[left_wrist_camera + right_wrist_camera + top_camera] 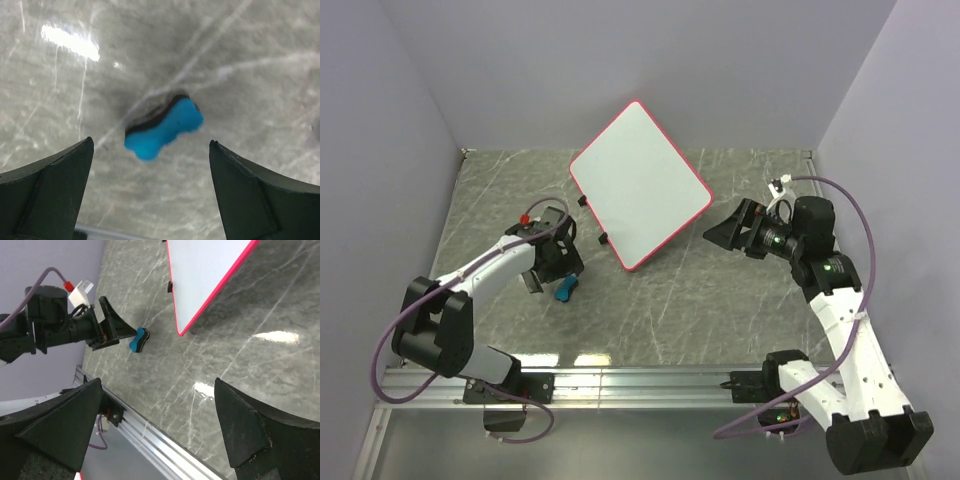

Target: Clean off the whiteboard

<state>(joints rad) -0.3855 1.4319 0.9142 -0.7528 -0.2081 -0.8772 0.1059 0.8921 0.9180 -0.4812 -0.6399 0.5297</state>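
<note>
Whiteboard (640, 185) sits far centre on the table (720, 310) and its face shows no marks, so erasing looks done with nothing left that I can see. It lies diagonally, long axis far-left to near-right, feet on the near-left edge. Eraser (566, 291) lies loose under my left gripper (151, 144), which is wide open and empty. Right gripper (718, 233) is wide open and empty too, just right of the board.

Eraser (162, 125) under left end effector (558, 279); whiteboard (640, 185) well apart.

Bright tabletop (250, 65) glare, blurred eraser (162, 127)
</note>
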